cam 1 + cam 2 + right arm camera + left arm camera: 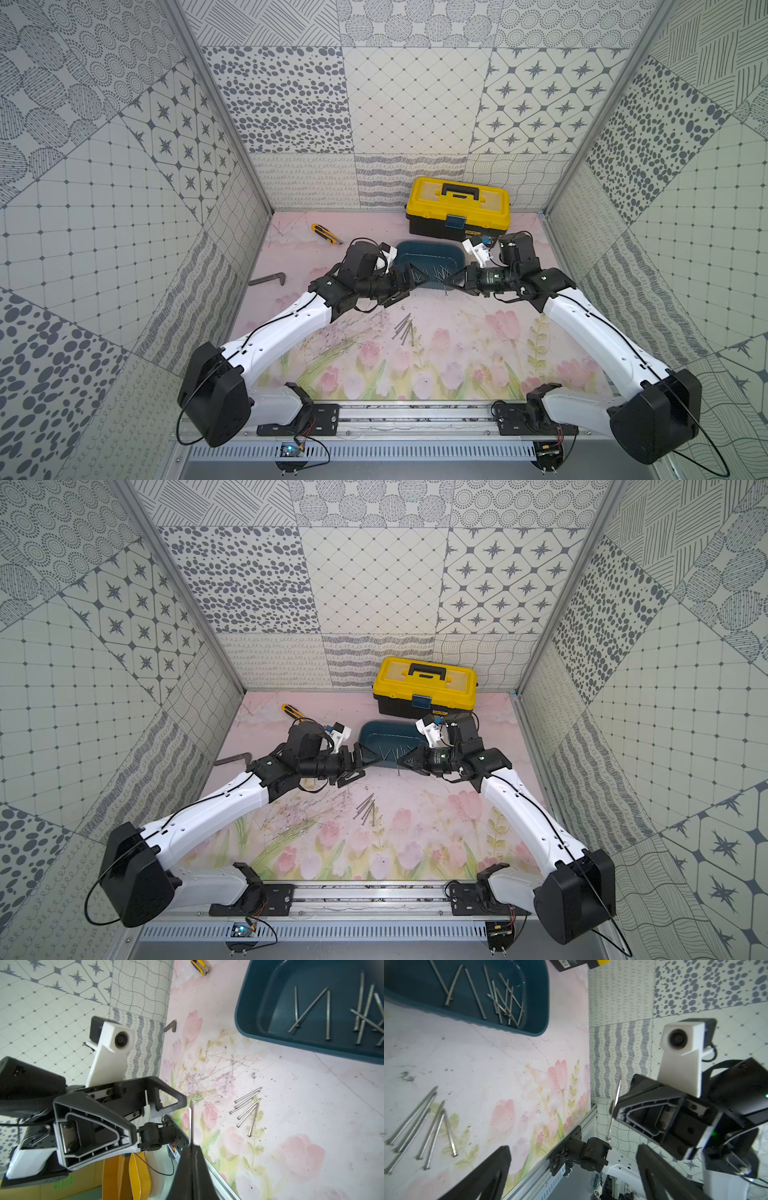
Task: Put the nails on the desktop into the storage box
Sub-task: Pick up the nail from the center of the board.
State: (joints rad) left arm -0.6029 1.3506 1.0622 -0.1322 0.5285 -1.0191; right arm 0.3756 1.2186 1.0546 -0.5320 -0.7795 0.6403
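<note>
A single thin dark grey metal nail point(190, 1120) is pinched in the pressed-together right end effector point(192, 1148), close to the near rim of the shallow teal-blue plastic storage box point(428, 251). The left end effector point(406, 286) is spread wide and empty. A dozen or so nails point(503, 999) lie in the box, and a loose cluster point(405, 328) of about six lies on the pale pink tulip-printed surface point(478, 353). A delivery is judged to be in hand. The held nail should be carried over the box interior and released, and the cluster is to be collected afterwards.
</note>
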